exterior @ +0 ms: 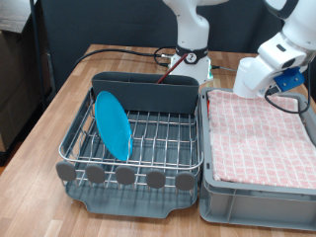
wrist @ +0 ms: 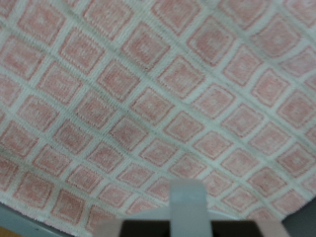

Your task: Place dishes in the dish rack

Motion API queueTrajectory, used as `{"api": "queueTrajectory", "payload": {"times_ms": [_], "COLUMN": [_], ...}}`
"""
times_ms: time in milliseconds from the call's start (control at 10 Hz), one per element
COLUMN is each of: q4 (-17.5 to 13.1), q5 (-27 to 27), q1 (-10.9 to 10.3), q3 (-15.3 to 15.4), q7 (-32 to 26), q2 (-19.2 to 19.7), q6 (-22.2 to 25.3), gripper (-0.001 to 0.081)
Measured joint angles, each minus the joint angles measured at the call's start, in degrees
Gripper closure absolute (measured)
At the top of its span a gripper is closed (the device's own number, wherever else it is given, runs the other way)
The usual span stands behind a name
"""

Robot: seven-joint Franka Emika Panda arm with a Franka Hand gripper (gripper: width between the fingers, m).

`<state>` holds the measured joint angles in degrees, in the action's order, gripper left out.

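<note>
The dish rack [exterior: 148,94] stands at the exterior view's left, a silver wire rack on a dark grey tray with round knobs along its near edge. A light-blue plate [exterior: 113,123] stands on edge in the rack's left part. The gripper [exterior: 249,87] hovers just above the far end of the checked cloth [exterior: 262,133], to the right of the rack. The wrist view shows only that cloth [wrist: 148,99] close up and blurred, with a grey finger [wrist: 188,205] at the picture's edge. A white mug is held between the fingers.
The cloth lines a grey plastic crate [exterior: 257,202] right beside the rack. The robot base [exterior: 193,54] and a black cable [exterior: 128,54] lie on the wooden table [exterior: 49,109] behind the rack.
</note>
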<state>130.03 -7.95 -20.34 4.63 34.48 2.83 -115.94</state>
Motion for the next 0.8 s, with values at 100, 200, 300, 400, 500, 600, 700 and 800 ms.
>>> {"api": "queueTrajectory", "payload": {"times_ms": [100, 200, 300, 400, 500, 600, 700, 800], "q4": [-0.13, 0.01, 0.67, 2.18, 5.43, 5.13, 4.78, 4.4], "q5": [0.15, -0.68, -3.81, -7.73, -10.03, -9.75, -10.33, -11.15], "q1": [0.11, 0.28, 0.64, 1.08, 1.4, 1.33, 1.38, 1.51], "q3": [-0.39, -0.92, -1.47, -2.0, -2.15, -2.15, -2.16, -2.36], "q7": [1.72, 4.62, 9.7, 12.61, 14.36, 14.36, 16.38, 19.21], "q2": [-1.38, -2.93, -4.71, -6.64, -9.06, -8.82, -8.63, -8.53], "q6": [-0.7, -2.52, -5.86, -10.5, -15.12, -13.75, -13.43, -13.62], "gripper": [0.0734, 0.0734, 0.0734, 0.0734, 0.0734, 0.0734, 0.0734, 0.0734]}}
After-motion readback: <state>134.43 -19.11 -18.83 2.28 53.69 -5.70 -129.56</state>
